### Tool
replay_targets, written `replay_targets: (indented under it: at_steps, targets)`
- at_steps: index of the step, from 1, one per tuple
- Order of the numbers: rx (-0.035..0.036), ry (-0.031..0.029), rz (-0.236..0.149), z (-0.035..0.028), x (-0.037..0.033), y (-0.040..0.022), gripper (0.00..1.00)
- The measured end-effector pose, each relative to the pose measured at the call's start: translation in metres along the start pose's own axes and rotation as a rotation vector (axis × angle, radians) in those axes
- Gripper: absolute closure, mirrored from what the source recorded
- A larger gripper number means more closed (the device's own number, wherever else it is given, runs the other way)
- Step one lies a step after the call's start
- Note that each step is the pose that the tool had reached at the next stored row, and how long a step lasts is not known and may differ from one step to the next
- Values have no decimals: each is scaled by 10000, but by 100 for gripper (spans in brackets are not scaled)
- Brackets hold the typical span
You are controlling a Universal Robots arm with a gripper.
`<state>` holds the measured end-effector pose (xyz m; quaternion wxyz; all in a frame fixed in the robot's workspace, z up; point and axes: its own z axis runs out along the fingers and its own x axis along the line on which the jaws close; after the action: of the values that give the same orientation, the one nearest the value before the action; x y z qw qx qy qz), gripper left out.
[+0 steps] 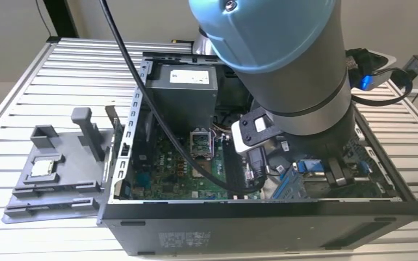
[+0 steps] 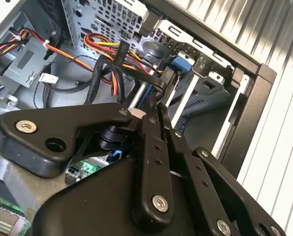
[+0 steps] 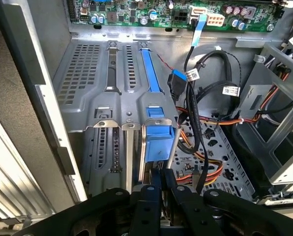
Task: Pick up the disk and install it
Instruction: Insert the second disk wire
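Observation:
The disk (image 3: 158, 140) stands on edge in the drive cage of the open computer case (image 1: 267, 217), showing its blue frame end and silver sides. My gripper (image 3: 161, 179) is shut on its near edge, one black finger on each flat side. In the exterior view the gripper (image 1: 314, 174) reaches down into the case's front corner on that view's right, with a blue part of the disk (image 1: 311, 166) just showing. In the second wrist view the fingers (image 2: 156, 123) point into the cage beside bundled cables.
Grey cage walls and a blue rail (image 3: 151, 69) flank the slot. Black, red and yellow cables (image 3: 205, 113) hang close beside it. The motherboard (image 1: 187, 168) and power supply (image 1: 183, 87) fill the case. A grey fixture (image 1: 56, 168) holding a small chip lies on the slatted table.

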<state>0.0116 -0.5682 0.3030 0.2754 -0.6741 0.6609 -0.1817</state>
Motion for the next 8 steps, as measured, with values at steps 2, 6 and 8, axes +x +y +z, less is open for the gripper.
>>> replay_targets:
  at_steps: [2,6,8]
  targets:
    - [0,-2,-1,5,-1,-3,100]
    - [0,0,-1,12,-1,-10,100]
    - [0,0,-2,13,-1,-10,100]
